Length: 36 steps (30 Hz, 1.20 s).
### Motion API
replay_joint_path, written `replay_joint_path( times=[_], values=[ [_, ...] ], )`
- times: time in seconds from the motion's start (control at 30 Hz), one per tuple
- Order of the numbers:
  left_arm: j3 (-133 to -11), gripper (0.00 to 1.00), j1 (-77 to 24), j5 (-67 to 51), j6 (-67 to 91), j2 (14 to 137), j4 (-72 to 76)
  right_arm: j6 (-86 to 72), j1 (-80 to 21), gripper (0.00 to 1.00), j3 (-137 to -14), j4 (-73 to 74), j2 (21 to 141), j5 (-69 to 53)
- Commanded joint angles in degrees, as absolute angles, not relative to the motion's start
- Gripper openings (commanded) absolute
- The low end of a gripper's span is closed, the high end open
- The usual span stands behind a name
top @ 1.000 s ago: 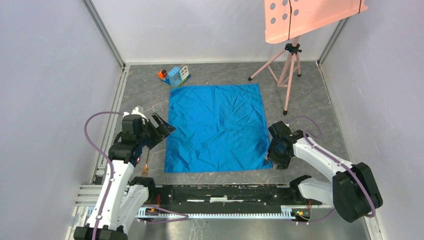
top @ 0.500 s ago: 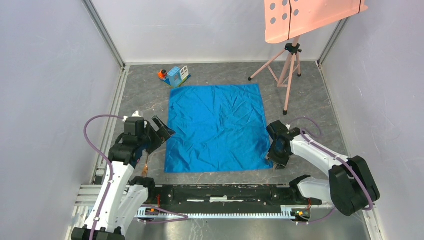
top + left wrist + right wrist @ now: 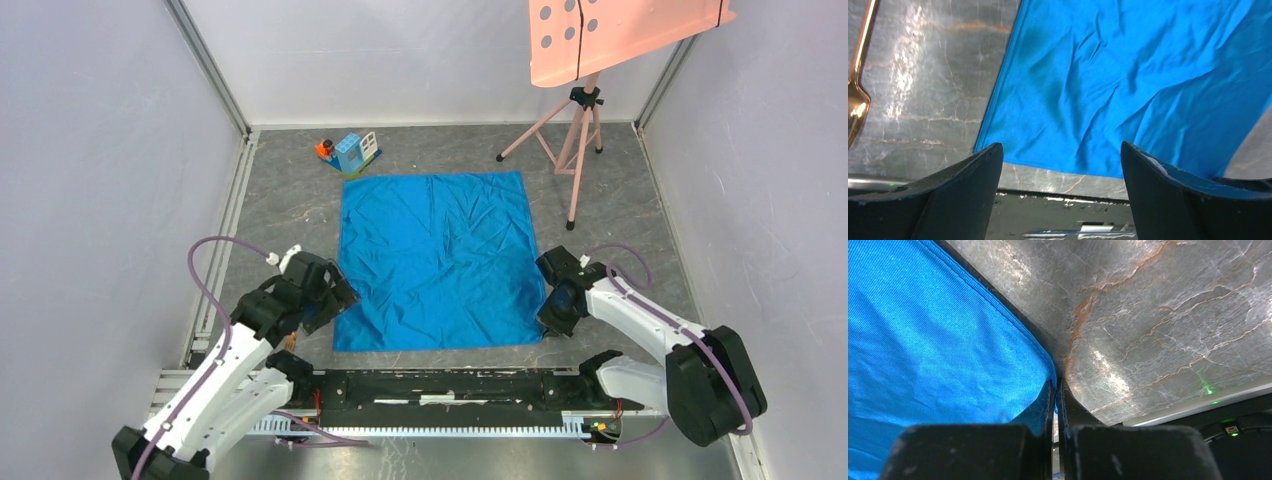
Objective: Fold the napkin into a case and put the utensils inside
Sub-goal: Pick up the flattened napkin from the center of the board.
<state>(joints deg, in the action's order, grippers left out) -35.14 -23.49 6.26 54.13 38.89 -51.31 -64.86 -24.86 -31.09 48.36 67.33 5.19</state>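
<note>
The napkin (image 3: 435,260) lies spread flat and wrinkled in the middle of the grey table. My right gripper (image 3: 550,315) sits at its near-right corner. In the right wrist view the jaws (image 3: 1055,390) are pressed together with the blue hem of the napkin (image 3: 938,350) pinched between them. My left gripper (image 3: 335,297) hovers at the near-left corner, open. In the left wrist view its fingers (image 3: 968,190) stand wide apart over the napkin (image 3: 1128,85) edge, nothing between them. One golden-copper utensil (image 3: 857,100) lies on the table left of the cloth; whether it is the spoon or the fork I cannot tell.
A small blue-and-white toy block house (image 3: 356,152) stands just beyond the napkin's far-left corner. A pink tripod (image 3: 575,150) carrying a pink board (image 3: 620,35) stands at the far right. White walls close in both sides. A black rail (image 3: 440,385) runs along the near edge.
My right gripper has shut on the napkin's near-right corner. My left arm has swung nearer and lower, bringing its open gripper to the near-left corner.
</note>
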Motion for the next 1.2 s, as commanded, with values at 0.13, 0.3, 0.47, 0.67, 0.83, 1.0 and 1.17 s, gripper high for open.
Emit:
replay_joint_path(
  times=[0.13,0.3,0.47,0.67,0.83,1.0,1.17],
  values=[
    [-36.02,0.75,-41.48,23.26,80.87,48.61,-65.43,-67.87,-25.48,0.00,-26.61,40.88,65.58,9.15],
    [-35.75,0.66,-43.80,21.85,91.93,58.30,-68.64,-66.89,-25.48,0.00,-24.06,37.78,65.49,6.89],
    [-34.55,0.62,-43.86,23.41,94.35,58.16,-65.12,-64.83,-25.40,0.00,-22.79,35.90,66.02,5.10],
    [-31.89,0.54,-43.86,21.45,96.49,58.53,-63.81,-64.85,-25.48,0.00,-22.48,35.22,65.36,4.54],
    [-30.39,0.57,-43.86,22.31,96.94,60.37,-62.58,-65.10,-25.40,0.00,-22.56,35.45,64.83,4.51],
    [-30.17,0.60,-43.86,22.44,96.59,62.41,-60.30,-65.35,-25.41,0.00,-22.04,35.56,63.85,4.55],
    [-30.50,0.60,-43.86,23.43,97.43,62.93,-60.38,-65.42,-25.39,0.00,-22.21,35.94,63.64,4.47]
  ],
)
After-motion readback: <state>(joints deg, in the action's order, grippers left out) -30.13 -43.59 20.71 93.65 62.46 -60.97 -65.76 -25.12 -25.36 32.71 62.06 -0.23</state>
